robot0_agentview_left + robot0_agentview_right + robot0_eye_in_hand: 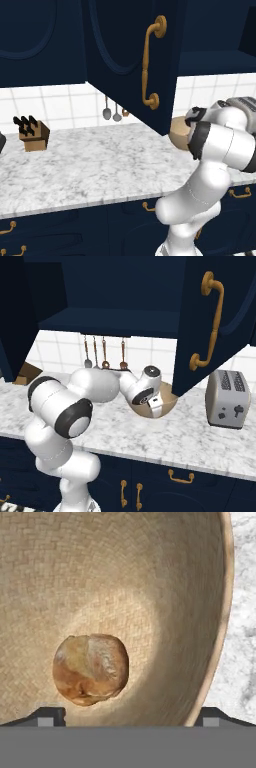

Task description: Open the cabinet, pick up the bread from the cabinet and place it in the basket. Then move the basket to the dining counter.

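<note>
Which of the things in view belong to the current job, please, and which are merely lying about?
Job:
- cabinet, door open
- bread, lying in the basket
- basket
- end effector, open above the bread

Lying about:
- toaster
- knife block
- hanging utensils

The white arm (75,406) is rising from its base, folding at a dark-ringed elbow (70,423) and reaching forward, its forearm stretching level toward the wrist (145,387). The hand is tipping downward, and the gripper (125,714) is standing with its jaws spread wide, gripping nothing, one dark fingertip (47,716) showing on each side in the hand view. From the left, the upper arm (222,142) is bulking large, with the hand showing behind it.
</note>
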Robot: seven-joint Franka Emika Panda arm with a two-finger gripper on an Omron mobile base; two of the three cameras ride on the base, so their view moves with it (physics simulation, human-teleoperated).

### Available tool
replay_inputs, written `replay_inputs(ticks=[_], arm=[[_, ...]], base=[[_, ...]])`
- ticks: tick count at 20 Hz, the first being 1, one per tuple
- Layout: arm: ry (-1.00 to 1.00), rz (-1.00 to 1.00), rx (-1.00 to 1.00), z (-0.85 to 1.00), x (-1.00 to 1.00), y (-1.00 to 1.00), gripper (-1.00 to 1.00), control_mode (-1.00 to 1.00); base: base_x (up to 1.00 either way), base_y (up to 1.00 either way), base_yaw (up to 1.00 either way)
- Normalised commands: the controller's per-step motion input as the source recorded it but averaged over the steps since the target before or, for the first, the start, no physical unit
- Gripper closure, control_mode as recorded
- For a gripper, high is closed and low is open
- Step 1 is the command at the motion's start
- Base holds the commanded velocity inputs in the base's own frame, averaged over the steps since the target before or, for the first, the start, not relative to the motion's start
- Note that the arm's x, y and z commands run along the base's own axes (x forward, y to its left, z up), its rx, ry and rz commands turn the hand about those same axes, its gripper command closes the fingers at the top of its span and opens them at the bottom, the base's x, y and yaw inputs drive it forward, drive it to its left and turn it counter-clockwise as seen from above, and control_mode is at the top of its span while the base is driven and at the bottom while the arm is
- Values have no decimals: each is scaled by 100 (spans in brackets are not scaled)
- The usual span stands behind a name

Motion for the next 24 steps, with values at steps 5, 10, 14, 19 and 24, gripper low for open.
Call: replay_inputs(ticks=[5,10,14,19,24], arm=[[5,-2,-1,-56,5,11,100,-100],[7,-3,-12,-42,-3,45,100,-100],[3,-2,-4,-22,-2,17,100,-100],[-1,0,3,0,-26,-5,100,-100],[-20,0,11,39,-65,8,100,-100]], base=[[0,0,0],[0,0,0],[0,0,0],[0,0,0],[0,0,0]])
